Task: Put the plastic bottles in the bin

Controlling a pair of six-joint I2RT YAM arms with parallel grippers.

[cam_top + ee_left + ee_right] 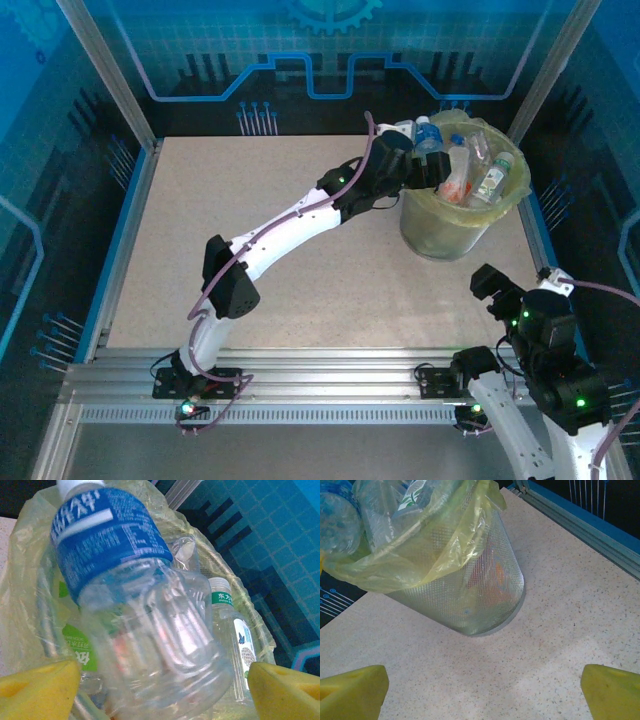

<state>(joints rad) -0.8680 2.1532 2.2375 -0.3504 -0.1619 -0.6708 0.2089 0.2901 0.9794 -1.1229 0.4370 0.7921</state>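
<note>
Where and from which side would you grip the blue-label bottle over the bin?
Across the clear ribbed body below the label of the blue-label bottle, coming from its base end, one pad on each side, where the open left pincer sits. The cap points away from the pincer, and the ribs likely give more purchase than the smooth label.

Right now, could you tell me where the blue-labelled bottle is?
In the top view the blue-labelled bottle is at the bin's far left rim; the left wrist view shows it between the left gripper's spread fingers.
</note>
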